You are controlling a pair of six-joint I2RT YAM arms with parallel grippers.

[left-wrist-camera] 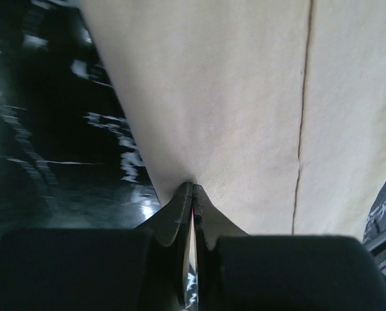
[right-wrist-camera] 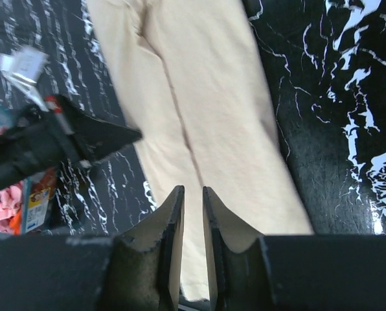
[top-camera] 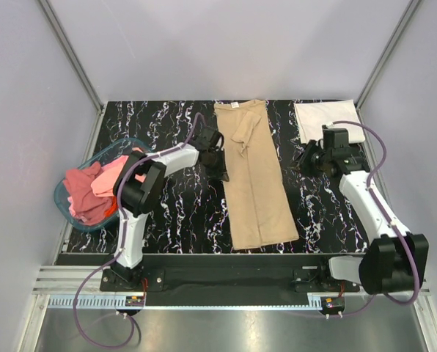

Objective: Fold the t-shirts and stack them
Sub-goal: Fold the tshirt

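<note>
A tan t-shirt (top-camera: 255,176) lies down the middle of the black marbled table as a long strip, neck label at the far end. My left gripper (top-camera: 222,167) is at its left edge; in the left wrist view the left gripper (left-wrist-camera: 193,186) is shut, pinching the hem of the tan t-shirt (left-wrist-camera: 232,97). My right gripper (top-camera: 303,160) hovers to the right of the strip. In the right wrist view the right gripper (right-wrist-camera: 188,189) is narrowly open and holds nothing, with the tan t-shirt (right-wrist-camera: 212,110) beyond it. A folded white t-shirt (top-camera: 327,119) lies at the back right.
A translucent blue basket (top-camera: 63,196) at the table's left edge holds crumpled pink and red t-shirts (top-camera: 94,191). Grey walls close in the back and sides. My left arm (right-wrist-camera: 63,139) shows at the strip's left edge in the right wrist view.
</note>
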